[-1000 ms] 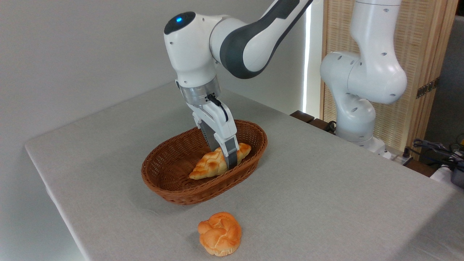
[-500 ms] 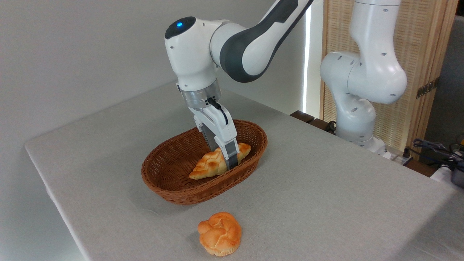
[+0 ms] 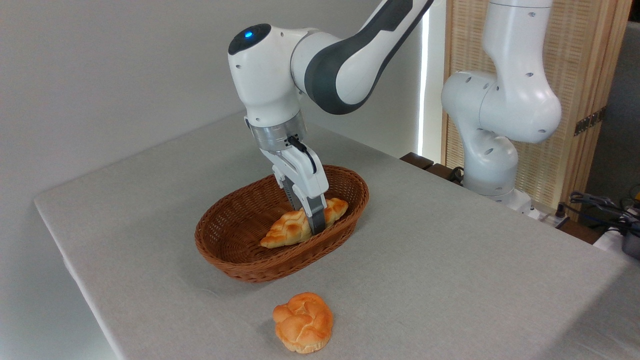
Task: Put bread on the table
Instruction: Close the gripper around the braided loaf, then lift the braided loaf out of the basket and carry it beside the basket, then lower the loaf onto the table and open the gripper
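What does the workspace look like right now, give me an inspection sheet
Surface: table under plain grey cloth, flat.
Job's things: bread inside the wicker basket, not yet on the table.
Clutter: round bun on the cloth in front of the basket.
Grippers: claw down in the basket, fingers straddling the bread; grip cannot be confirmed.
Cables: bundle at the right edge, off the table.
Surroundings: grey wall, slatted wooden screen behind the arm.

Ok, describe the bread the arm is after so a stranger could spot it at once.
Find the brown wicker basket in the middle of the grey table. Inside it lies the bread, under the gripper. It is long, braided and pointed, unlike the round knotted bun outside the basket.
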